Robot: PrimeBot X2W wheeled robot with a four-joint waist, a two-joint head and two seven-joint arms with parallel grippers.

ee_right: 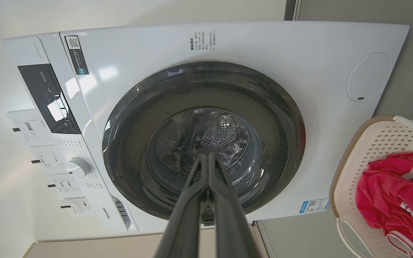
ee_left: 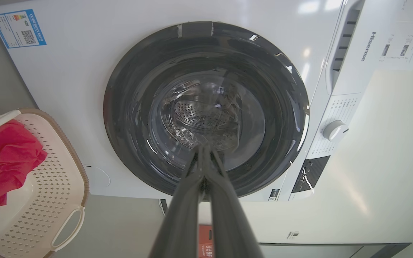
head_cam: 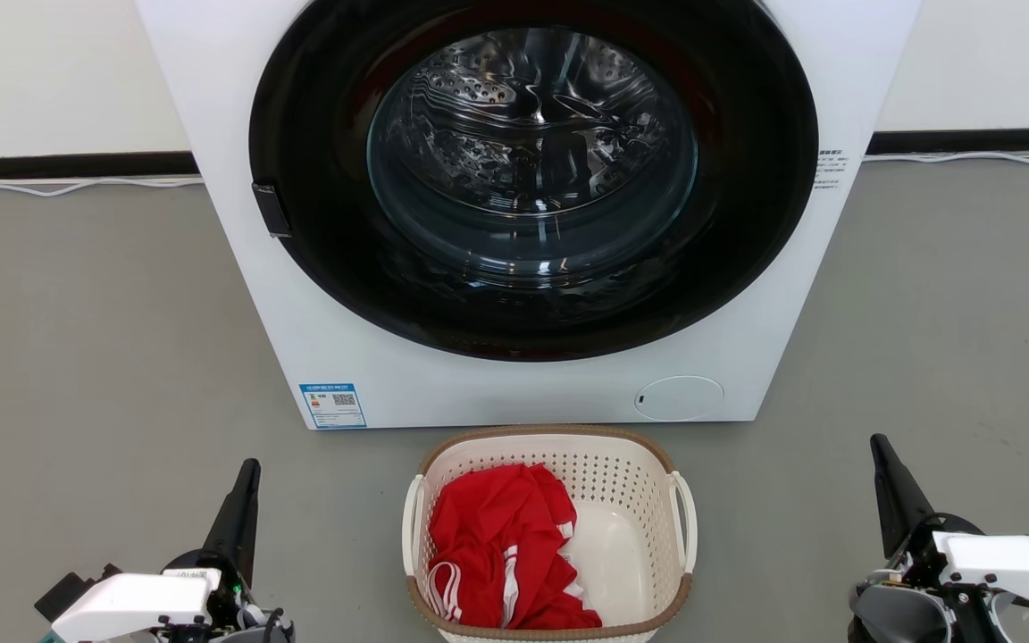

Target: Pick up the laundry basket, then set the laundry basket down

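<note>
Grey floor [head_cam: 77,357] spreads across the head view; a front-loading washing machine [head_cam: 229,134] stands at 12 o'clock; the laundry basket [head_cam: 604,473] sits on the floor at 6 o'clock just before it, holding a red garment [head_cam: 506,545]; the left gripper [head_cam: 251,466] at 7 o'clock and the right gripper [head_cam: 878,442] at 5 o'clock hang well apart from it.

Left wrist view: fingers pressed together, gripping nothing; the laundry basket lies at 8 o'clock.

Right wrist view: fingers likewise closed and empty; the laundry basket lies at 4 o'clock.

By the robot's stance the pick-up has not begun; the next move probably calls for both grippers to part and reach the side handles [head_cam: 686,522].
</note>
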